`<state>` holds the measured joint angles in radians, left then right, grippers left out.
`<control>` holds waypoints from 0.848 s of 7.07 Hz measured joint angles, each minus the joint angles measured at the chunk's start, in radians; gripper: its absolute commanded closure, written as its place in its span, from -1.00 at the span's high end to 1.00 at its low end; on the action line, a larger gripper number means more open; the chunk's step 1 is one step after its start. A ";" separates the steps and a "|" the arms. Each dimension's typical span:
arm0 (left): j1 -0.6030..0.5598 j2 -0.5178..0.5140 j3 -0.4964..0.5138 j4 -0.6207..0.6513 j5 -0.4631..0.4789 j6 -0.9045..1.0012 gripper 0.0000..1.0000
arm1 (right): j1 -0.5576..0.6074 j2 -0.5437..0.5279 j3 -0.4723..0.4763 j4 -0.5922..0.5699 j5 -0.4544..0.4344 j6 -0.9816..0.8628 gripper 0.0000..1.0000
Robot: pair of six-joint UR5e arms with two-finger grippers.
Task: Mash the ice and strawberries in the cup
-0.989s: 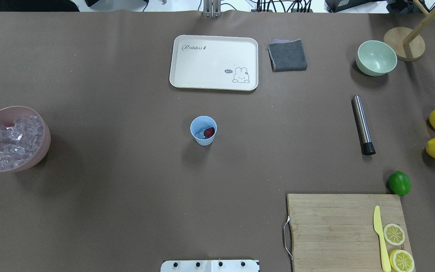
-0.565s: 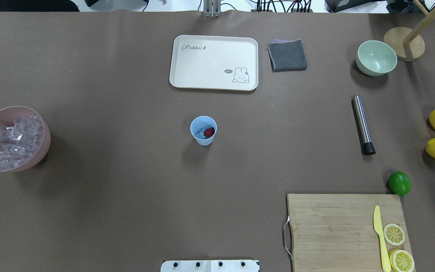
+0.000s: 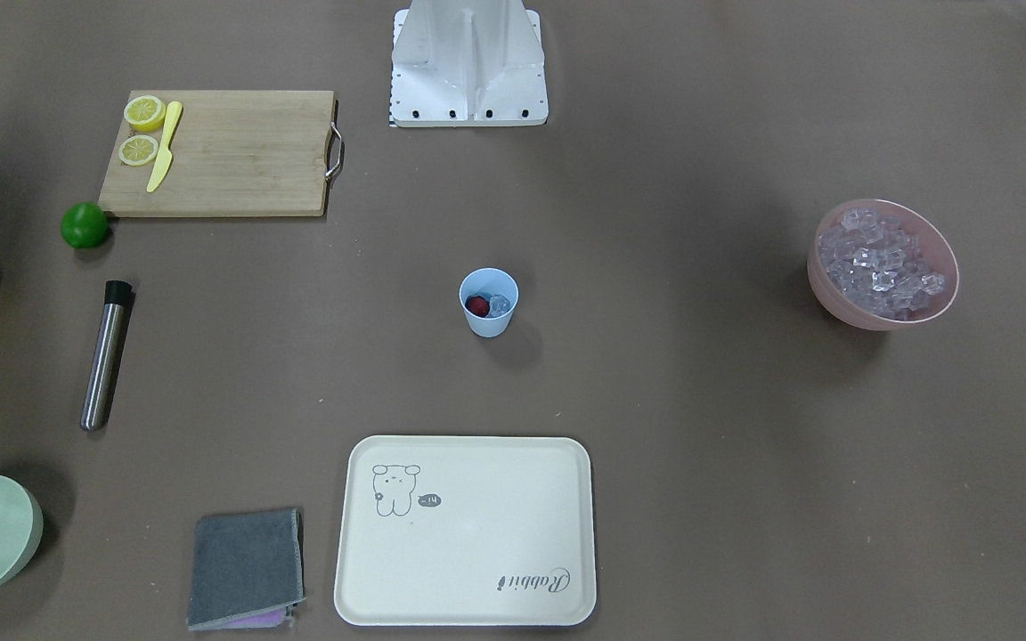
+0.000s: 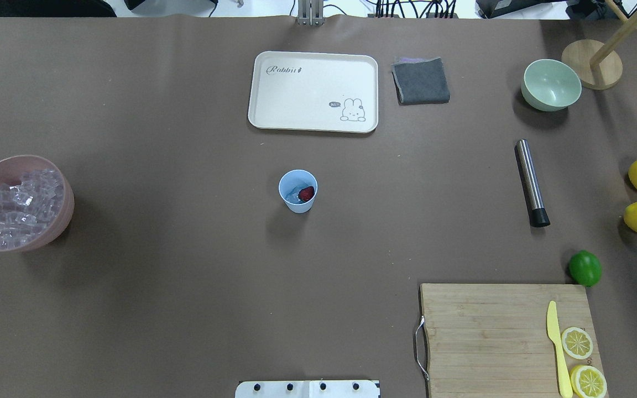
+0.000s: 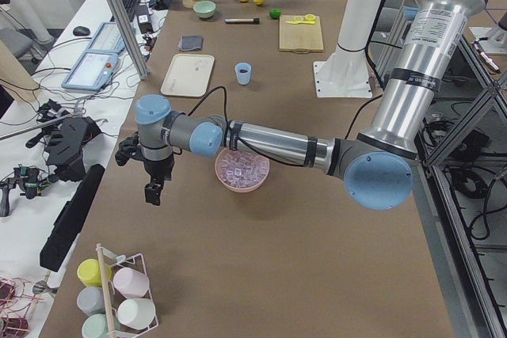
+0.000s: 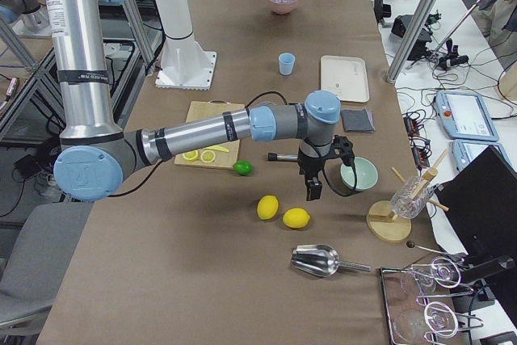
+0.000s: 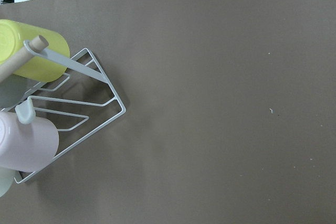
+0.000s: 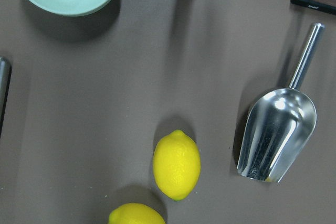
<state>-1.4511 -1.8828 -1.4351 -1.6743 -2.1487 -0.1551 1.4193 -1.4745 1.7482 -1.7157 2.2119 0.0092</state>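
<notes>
The light-blue cup (image 4: 298, 190) stands upright mid-table, also in the front view (image 3: 489, 302). Inside it lie a red strawberry (image 4: 307, 193) and a clear ice cube (image 3: 500, 304). A pink bowl (image 4: 47, 232) heaped with ice cubes (image 4: 17, 202) sits at the table's left edge. My left gripper (image 5: 150, 192) shows only in the left side view, hanging beyond the pink bowl (image 5: 242, 187), far from the cup; I cannot tell if it is open. My right gripper (image 6: 311, 190) shows in the right side view, above the lemons (image 6: 268, 207); I cannot tell if it is open or closed.
A steel muddler (image 4: 532, 182) lies at the right. A cream tray (image 4: 313, 91), grey cloth (image 4: 421, 80) and pale green bowl (image 4: 551, 84) are at the back. A cutting board (image 4: 490, 337) with knife and lemon slices, a lime (image 4: 584, 267), a metal scoop (image 8: 278, 129) and a cup rack (image 7: 68, 108) are around.
</notes>
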 measured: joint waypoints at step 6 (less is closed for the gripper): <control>-0.015 0.004 -0.161 0.206 -0.050 -0.001 0.95 | -0.023 0.017 -0.015 0.001 0.005 0.001 1.00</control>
<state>-1.4660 -1.8791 -1.5960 -1.4685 -2.1987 -0.1562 1.3960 -1.4577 1.7329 -1.7146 2.2169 0.0103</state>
